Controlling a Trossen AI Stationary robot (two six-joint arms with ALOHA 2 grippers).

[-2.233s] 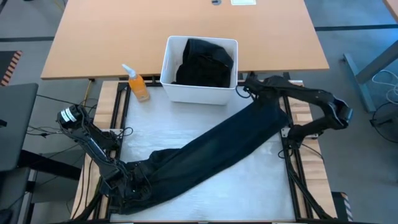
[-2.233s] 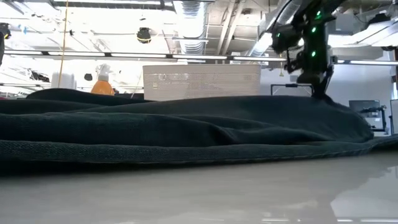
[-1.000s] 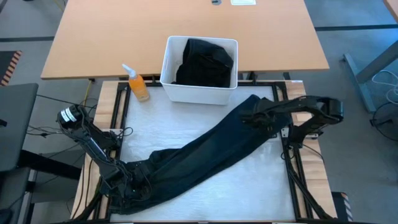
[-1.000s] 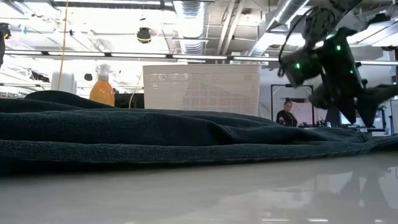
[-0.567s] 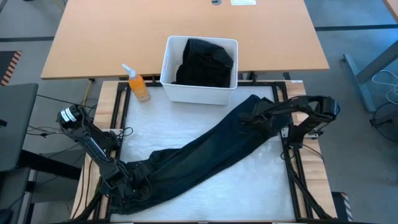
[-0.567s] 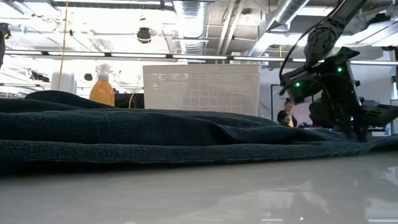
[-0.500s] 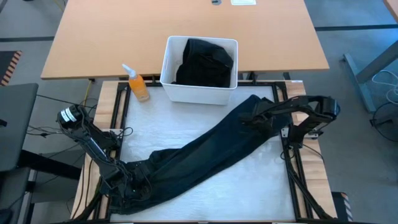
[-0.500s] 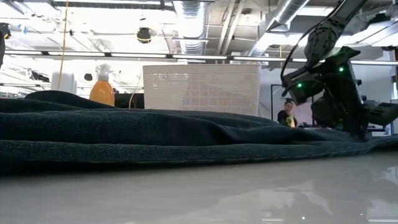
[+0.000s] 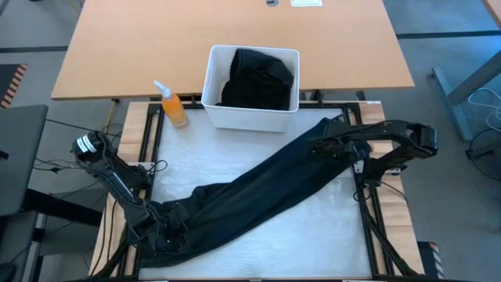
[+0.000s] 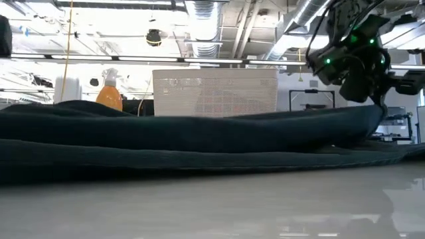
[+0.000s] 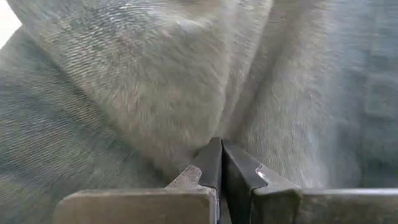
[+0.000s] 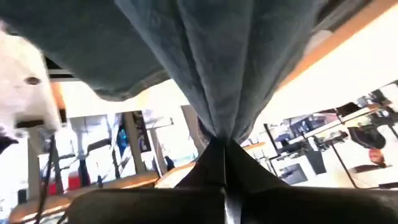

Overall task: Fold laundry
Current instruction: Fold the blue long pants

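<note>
Gripping both ends of the long dark navy trousers [image 9: 250, 192], I've got them stretched diagonally across the white bench [image 9: 313, 227]. My right jaws [image 9: 315, 150] are pinched fully shut on a gathered fold of the fabric near the bench's far right corner, lifting that end clear of the surface so it drapes in pleats below my fingers [image 12: 214, 165]. My left jaws [image 9: 149, 227] are clamped tight on the other end, down at the near left corner, cloth bunched right against the closed fingers [image 11: 217, 168]. Between the two, the trousers sag and rest on the bench. Along the far edge sits the white plastic bin [image 9: 252, 88] holding black clothing [image 9: 260, 77], with the orange spray bottle [image 9: 173, 106] just beside it.
</note>
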